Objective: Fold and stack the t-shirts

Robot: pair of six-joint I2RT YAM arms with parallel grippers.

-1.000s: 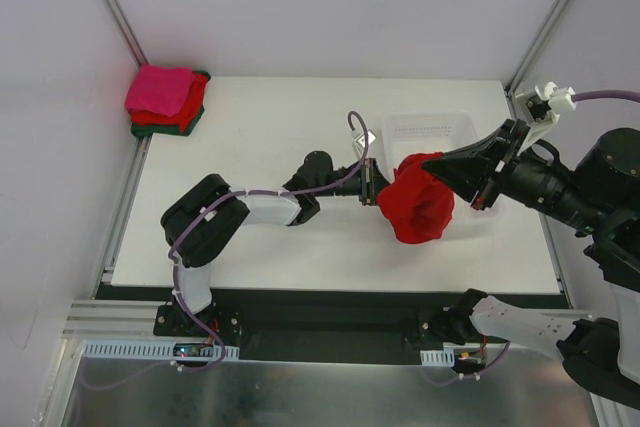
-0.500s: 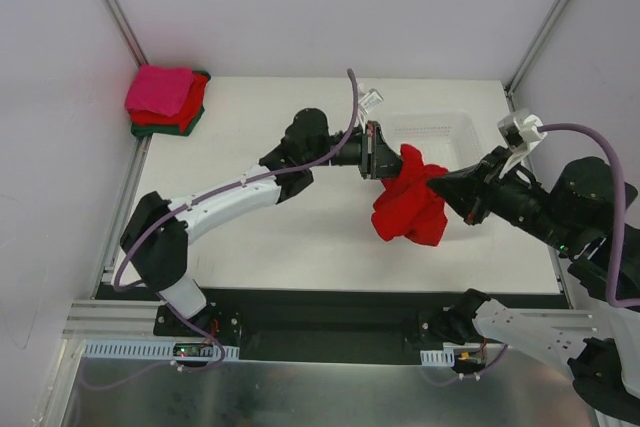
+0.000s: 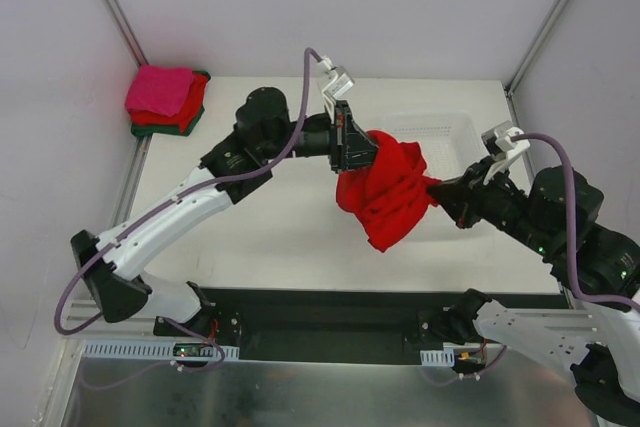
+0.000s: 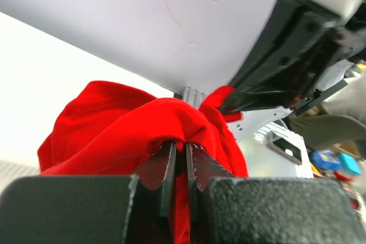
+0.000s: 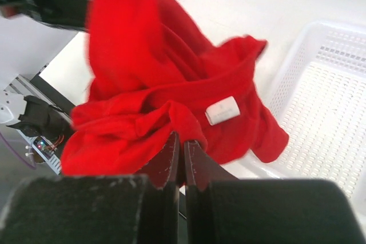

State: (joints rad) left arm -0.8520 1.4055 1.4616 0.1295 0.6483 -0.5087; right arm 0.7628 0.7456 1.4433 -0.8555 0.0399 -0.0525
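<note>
A bright red t-shirt [image 3: 385, 195] hangs bunched in the air between my two grippers, above the table's right half. My left gripper [image 3: 362, 147] is shut on its upper left part, with cloth pinched between the jaws in the left wrist view [image 4: 181, 147]. My right gripper [image 3: 437, 190] is shut on its right side, pinching a fold in the right wrist view [image 5: 182, 136]. A white label [image 5: 222, 110] shows on the shirt. A stack of folded t-shirts [image 3: 165, 100], hot pink on red on dark green, lies at the far left corner.
A white plastic lattice basket [image 3: 450, 131] stands at the far right of the table [image 3: 250, 217], partly behind the hanging shirt; it also shows in the right wrist view [image 5: 320, 101]. Grey walls enclose the table.
The left gripper has carried its side of the red shirt higher. The left arm has stretched out and risen; the right gripper has come down.
</note>
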